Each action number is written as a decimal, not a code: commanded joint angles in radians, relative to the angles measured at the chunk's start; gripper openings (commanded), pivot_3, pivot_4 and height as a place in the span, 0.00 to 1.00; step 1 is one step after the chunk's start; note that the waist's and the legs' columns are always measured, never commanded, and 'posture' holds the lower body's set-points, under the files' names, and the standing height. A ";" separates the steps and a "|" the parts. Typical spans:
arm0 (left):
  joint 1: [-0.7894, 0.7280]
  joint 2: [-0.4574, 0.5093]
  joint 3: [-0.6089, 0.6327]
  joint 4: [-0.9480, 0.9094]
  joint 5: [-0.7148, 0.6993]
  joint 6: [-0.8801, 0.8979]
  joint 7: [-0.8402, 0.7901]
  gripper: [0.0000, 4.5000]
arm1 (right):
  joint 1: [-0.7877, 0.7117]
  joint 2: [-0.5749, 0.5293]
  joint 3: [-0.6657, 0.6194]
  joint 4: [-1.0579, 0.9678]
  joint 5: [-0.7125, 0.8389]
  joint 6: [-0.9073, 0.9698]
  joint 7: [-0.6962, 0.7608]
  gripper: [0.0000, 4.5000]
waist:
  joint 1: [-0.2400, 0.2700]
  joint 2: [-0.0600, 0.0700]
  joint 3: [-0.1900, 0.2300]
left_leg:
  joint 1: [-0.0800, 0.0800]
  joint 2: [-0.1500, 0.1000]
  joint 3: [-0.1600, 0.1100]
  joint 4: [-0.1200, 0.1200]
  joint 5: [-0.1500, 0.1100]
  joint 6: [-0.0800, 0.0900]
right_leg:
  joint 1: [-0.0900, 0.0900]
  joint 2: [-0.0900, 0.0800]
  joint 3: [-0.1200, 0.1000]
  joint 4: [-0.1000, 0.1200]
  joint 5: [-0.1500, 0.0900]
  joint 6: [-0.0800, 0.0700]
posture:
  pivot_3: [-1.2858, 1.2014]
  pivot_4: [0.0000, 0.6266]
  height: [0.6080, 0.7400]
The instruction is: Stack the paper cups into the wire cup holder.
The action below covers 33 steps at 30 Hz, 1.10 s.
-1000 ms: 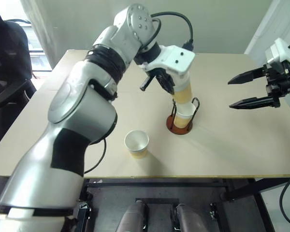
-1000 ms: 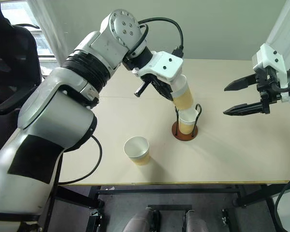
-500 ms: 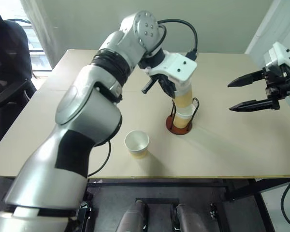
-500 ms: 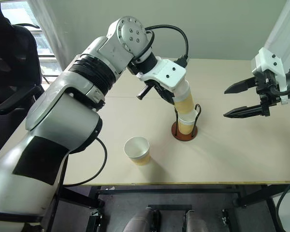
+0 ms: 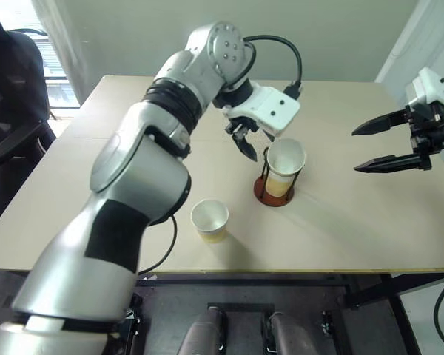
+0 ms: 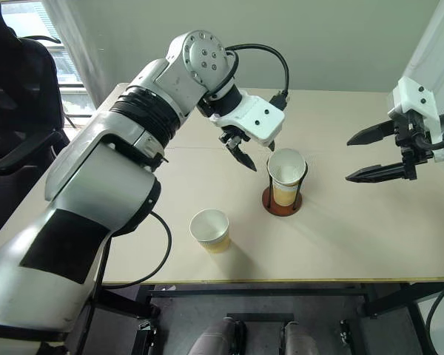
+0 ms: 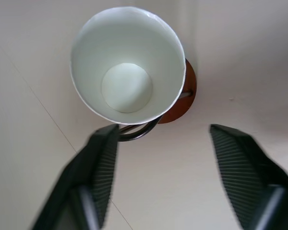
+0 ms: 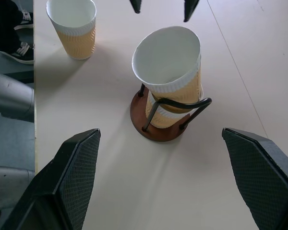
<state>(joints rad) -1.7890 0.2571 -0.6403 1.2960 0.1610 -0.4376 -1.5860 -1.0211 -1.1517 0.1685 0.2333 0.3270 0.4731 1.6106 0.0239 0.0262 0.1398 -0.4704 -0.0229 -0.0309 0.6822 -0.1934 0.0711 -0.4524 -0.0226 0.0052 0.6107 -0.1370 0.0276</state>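
Left gripper (image 5: pixel 244 145) is hanging just left of the wire cup holder (image 5: pixel 274 191) with its fingers spread, nothing in them. Two paper cups (image 5: pixel 284 164) sit nested in the holder, mid-table, top one leaning a bit. The third cup (image 5: pixel 209 220) stands alone nearer and to the left. Right gripper (image 5: pixel 385 145) is wide apart too, empty, off on the right.

Two paper cups (image 8: pixel 170 72) nested, tilted, in wire cup holder (image 8: pixel 158 128); third cup (image 5: pixel 209 220) upright nearby.

Even, bright daylight; window (image 5: pixel 48 52) at far left blown out. Soft shadows on table (image 5: pixel 355 222). Left wrist view's black fingers (image 7: pixel 98 163) blurred.
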 commanded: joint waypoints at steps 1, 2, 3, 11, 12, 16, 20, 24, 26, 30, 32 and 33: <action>-0.021 -0.007 0.044 -0.005 0.010 -0.006 -0.028 0.99 | -0.008 -0.028 -0.032 -0.015 -0.004 -0.016 0.004 0.92 | 0.000 0.000 0.000 | 0.000 0.000 0.000 0.000 0.000 0.000 | 0.000 0.000 0.000 0.000 0.000 0.000 | 0.52 0.24 1.00; -0.021 -0.008 0.048 -0.005 0.012 -0.006 -0.028 0.99 | -0.007 -0.029 -0.032 -0.015 -0.006 -0.018 0.004 0.92 | 0.000 0.000 0.000 | 0.000 0.000 0.000 0.000 0.000 0.000 | 0.000 0.000 0.000 0.000 0.000 0.000 | 0.52 0.24 1.00; -0.021 -0.009 0.053 -0.005 0.013 -0.006 -0.028 0.99 | -0.006 -0.031 -0.032 -0.015 -0.006 -0.018 0.004 0.92 | 0.000 0.000 0.000 | 0.000 0.000 0.000 0.000 0.000 0.000 | 0.000 0.000 0.000 0.000 0.000 0.000 | 0.52 0.24 1.00; -0.018 -0.023 0.107 -0.008 0.040 -0.007 -0.028 0.99 | -0.004 -0.036 -0.032 -0.018 -0.010 -0.020 0.004 0.92 | 0.000 0.000 0.000 | 0.000 0.000 0.000 0.000 0.000 0.000 | 0.000 0.000 0.000 0.000 0.000 0.001 | 0.52 0.24 1.00; -0.018 -0.021 0.114 -0.009 0.042 -0.010 -0.028 0.99 | -0.003 -0.037 -0.032 -0.019 -0.010 -0.019 0.004 0.92 | 0.000 0.000 0.000 | 0.000 0.000 0.000 0.000 -0.001 0.000 | 0.000 0.000 0.000 0.000 0.000 0.001 | 0.52 0.24 1.00; -0.030 0.015 0.117 -0.025 -0.024 -0.016 -0.028 0.99 | 0.025 -0.056 -0.031 -0.070 0.014 0.014 0.004 0.92 | 0.000 0.000 0.000 | 0.000 0.000 0.000 0.000 -0.001 0.000 | 0.000 0.000 0.000 0.000 0.000 0.001 | 0.52 0.24 1.00; 0.002 0.152 -0.056 -0.132 -0.157 -0.053 -0.028 0.99 | 0.076 -0.075 -0.047 -0.150 0.056 0.051 0.004 0.92 | -0.002 0.001 0.000 | 0.000 0.000 0.000 -0.001 -0.001 -0.001 | -0.001 0.000 0.000 0.001 0.000 0.003 | 0.52 0.24 1.00; 0.043 0.342 -0.317 -0.382 -0.379 -0.017 -0.028 0.99 | 0.077 -0.074 -0.046 -0.150 0.056 0.056 0.004 0.92 | -0.006 0.003 -0.002 | 0.001 0.001 0.000 -0.001 -0.002 -0.001 | -0.001 0.001 0.000 0.001 0.001 0.005 | 0.52 0.24 1.00; 0.044 0.472 -0.463 -0.558 -0.496 0.008 -0.028 0.99 | 0.064 -0.070 -0.028 -0.139 0.053 0.047 0.004 0.92 | -0.007 0.003 -0.002 | 0.001 0.001 0.000 -0.001 -0.002 -0.001 | -0.001 0.001 0.000 0.001 0.001 0.005 | 0.52 0.24 1.00; -0.008 0.603 -0.653 -0.727 -0.618 0.030 -0.028 0.99 | 0.029 -0.061 0.007 -0.117 0.050 0.035 0.004 0.92 | -0.001 0.004 -0.002 | 0.000 0.000 0.000 0.001 -0.003 0.000 | -0.001 0.001 0.000 0.000 0.000 0.003 | 0.52 0.24 1.00; -0.030 0.632 -0.708 -0.768 -0.659 0.042 -0.028 0.99 | 0.020 -0.060 0.015 -0.109 0.052 0.030 0.004 0.92 | 0.004 0.004 -0.002 | 0.000 0.000 -0.001 0.001 -0.002 0.001 | 0.001 0.000 -0.001 0.000 -0.003 -0.002 | 0.52 0.24 1.00; -0.041 0.655 -0.743 -0.798 -0.674 0.044 -0.028 0.99 | 0.015 -0.059 0.019 -0.107 0.054 0.031 0.004 0.92 | 0.006 0.004 -0.002 | 0.000 0.000 -0.002 0.002 -0.002 0.001 | 0.001 0.000 -0.001 -0.001 -0.003 -0.002 | 0.52 0.24 1.00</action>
<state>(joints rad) -1.7856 0.8888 -1.3604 0.5442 -0.4688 -0.4018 -1.5871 -0.9809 -1.1972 0.1923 0.1274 0.3691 0.5114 1.6107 0.0300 0.0303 0.1380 -0.4708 -0.0236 -0.0331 0.6842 -0.1948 0.0723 -0.4505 -0.0231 0.0050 0.6102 -0.1399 0.0253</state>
